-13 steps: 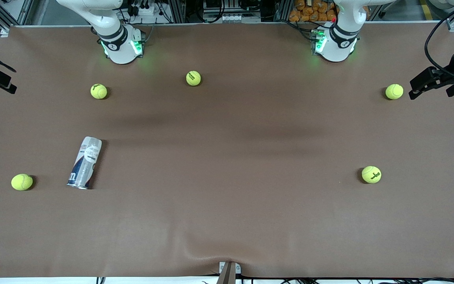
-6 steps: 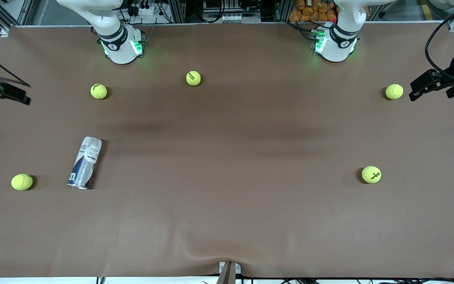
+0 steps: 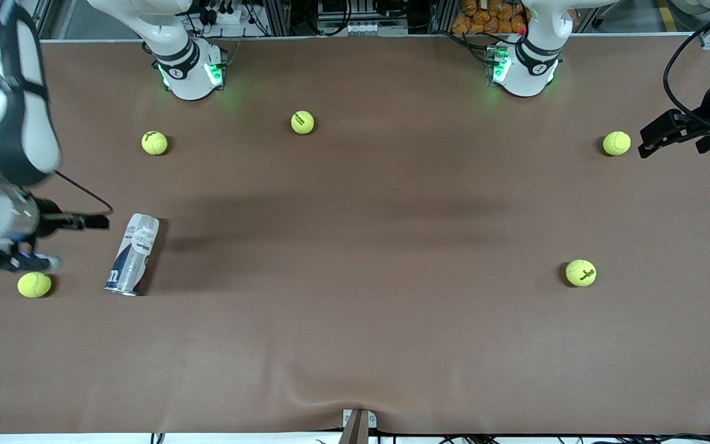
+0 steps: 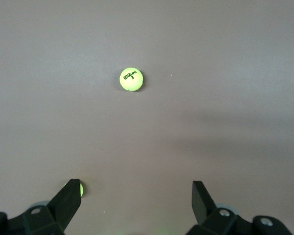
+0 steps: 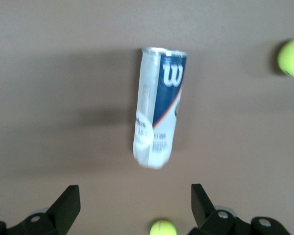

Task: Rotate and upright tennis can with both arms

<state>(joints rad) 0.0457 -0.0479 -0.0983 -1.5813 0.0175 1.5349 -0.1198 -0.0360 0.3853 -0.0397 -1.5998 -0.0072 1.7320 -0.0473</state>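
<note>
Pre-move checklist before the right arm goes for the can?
1. tennis can lying on its side, untouched: ok.
2. right end effector open: ok.
3. Right end effector lined up on the can: not ok, can sits ahead of the fingers in the right wrist view.
4. Nearest tennis ball apart from the can: ok.
5. left end effector open, waiting at the left arm's end of the table: ok.
</note>
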